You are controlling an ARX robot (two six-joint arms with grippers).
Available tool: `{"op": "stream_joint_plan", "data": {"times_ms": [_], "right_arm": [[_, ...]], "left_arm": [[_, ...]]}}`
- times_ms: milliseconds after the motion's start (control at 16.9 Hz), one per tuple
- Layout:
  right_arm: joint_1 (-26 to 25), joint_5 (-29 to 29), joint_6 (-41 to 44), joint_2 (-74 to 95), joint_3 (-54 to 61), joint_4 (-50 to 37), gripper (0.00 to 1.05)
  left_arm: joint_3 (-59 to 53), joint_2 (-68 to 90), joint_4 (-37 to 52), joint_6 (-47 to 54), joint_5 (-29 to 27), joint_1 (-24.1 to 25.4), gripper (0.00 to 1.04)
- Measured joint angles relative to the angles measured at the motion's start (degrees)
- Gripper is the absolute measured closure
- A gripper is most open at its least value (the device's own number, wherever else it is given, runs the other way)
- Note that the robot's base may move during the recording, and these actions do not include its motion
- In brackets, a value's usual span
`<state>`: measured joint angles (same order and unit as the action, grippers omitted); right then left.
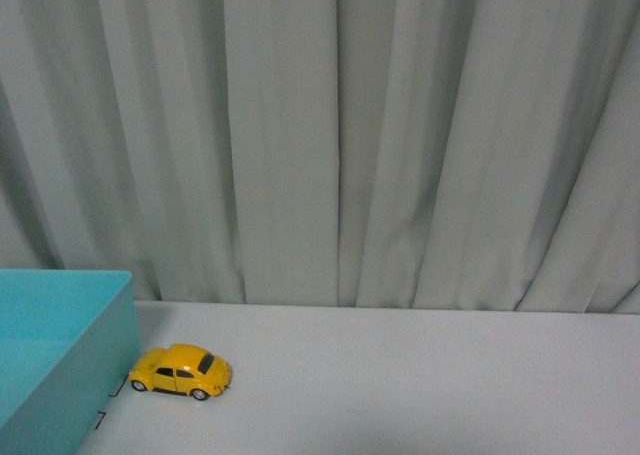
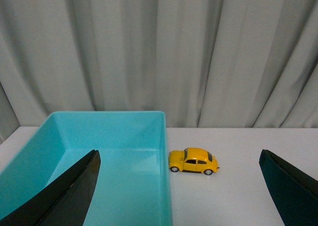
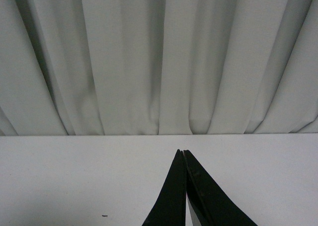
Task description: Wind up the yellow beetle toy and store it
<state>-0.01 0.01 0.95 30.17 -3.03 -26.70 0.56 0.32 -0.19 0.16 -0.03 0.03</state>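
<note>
Left end effector (image 2: 179, 155) first: its two dark fingers (image 2: 74, 193) are spread about as wide as they go and there's nothing between them, just hanging above the table (image 1: 420, 375). The right end effector (image 3: 182, 154) is the opposite, tips pinched flat together and gripping nothing, over bare tabletop well away from the action. Out from the left one is the yellow beetle toy (image 2: 193, 161), on its four wheels on the table, just beside the outer wall of the turquoise bin (image 2: 164, 136), close but I'd say not quite touching, what looks like its nose pointing at the bin. From the front view, the toy (image 1: 181, 371) sits low at the left, right by the bin's corner (image 1: 128, 305), with the grey curtain (image 1: 400, 125) behind everything. I'd reckon it's a light, hard-shelled little thing, rigid enough to take a firm squeeze, but the domed glossy roof looks slippery, so pinching from above invites a pop-out. Better across the two flat door sides, low on the body, just above the wheels. Those wheels will roll, so a nudge could send it scooting, and the bin wall crowds the nose end. No winding key shows, so I'd guess a pull-back drive: press down, drag it backward. As for writing, no badge, plate or label that I can read on the toy, bin or fingers.
</note>
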Motion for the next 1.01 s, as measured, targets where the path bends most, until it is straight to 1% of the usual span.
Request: {"op": "stream_joint_plan", "data": {"times_ms": [118, 178, 237, 533, 1007], "right_arm": [[0.0, -0.02, -0.04, -2.73, 0.57, 1.86, 1.03], [0.0, 0.0, -0.09, -3.21, 2.05, -1.03, 1.03], [0.0, -0.02, -0.11, -4.17, 2.45, 1.55, 1.03], [0.0, 0.0, -0.09, -11.08, 2.45, 7.76, 1.03], [0.0, 0.0, -0.09, -18.43, 2.45, 14.86, 1.03]], "left_arm": [[0.0, 0.0, 0.0, -0.02, 0.0, 0.0, 0.07], [0.0, 0.0, 0.0, -0.02, 0.0, 0.0, 0.07], [0.0, 0.0, -0.02, 0.0, 0.0, 0.0, 0.07], [0.0, 0.0, 0.0, 0.0, 0.0, 0.0, 0.07], [0.0, 0.0, 0.0, 0.0, 0.0, 0.0, 0.07]]}}
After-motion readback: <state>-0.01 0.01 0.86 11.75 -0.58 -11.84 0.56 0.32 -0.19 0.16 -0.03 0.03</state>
